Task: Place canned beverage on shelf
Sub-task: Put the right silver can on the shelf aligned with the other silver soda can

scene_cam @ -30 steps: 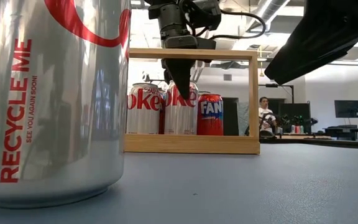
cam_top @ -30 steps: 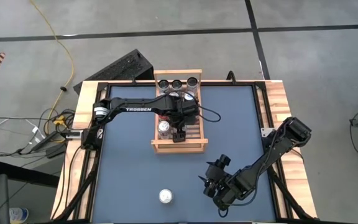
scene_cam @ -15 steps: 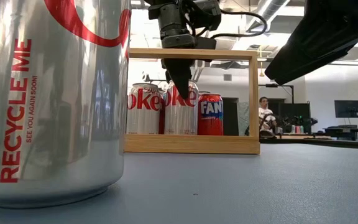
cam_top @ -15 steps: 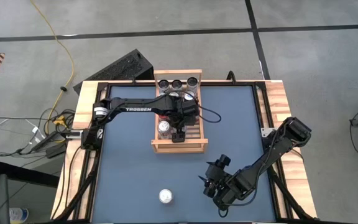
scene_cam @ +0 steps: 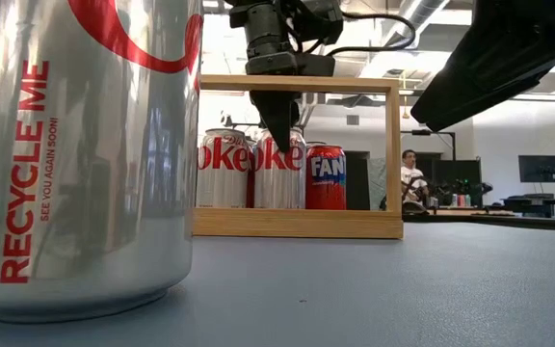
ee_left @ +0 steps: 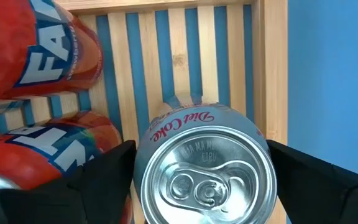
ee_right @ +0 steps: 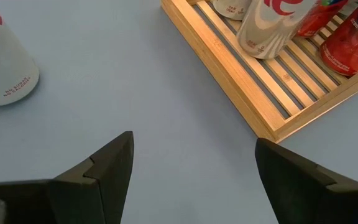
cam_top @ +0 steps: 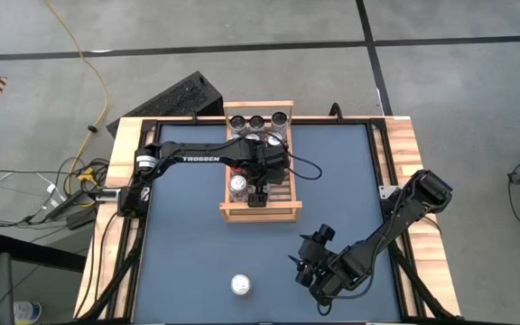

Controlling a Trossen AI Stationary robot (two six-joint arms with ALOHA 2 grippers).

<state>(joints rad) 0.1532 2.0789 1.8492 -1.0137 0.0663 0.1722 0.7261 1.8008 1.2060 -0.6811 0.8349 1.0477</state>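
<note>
Left gripper (ee_left: 201,180) spread wide around the Diet Coke can (ee_left: 204,168) standing just inside the shelf (ee_left: 272,74) edge.

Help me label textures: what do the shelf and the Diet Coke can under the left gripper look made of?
Shelf: apparently light unfinished wood, faint grain on its slats. Diet Coke can: likely aluminium, its bare silvery lid with pull tab reflecting light.

The flat work surface (cam_top: 188,244) is a matte slate blue, framed by pale wood planks. The light-wood slatted shelf (ee_left: 191,56) shows blue stripes between its slats. The silver aluminium Diet Coke can (ee_left: 207,168) on it has red script lettering. Beside it sit orange-red Fanta cans (ee_left: 39,56) with white-and-blue logos. The lone silver can (scene_cam: 80,154) has red "RECYCLE ME" text.
</note>
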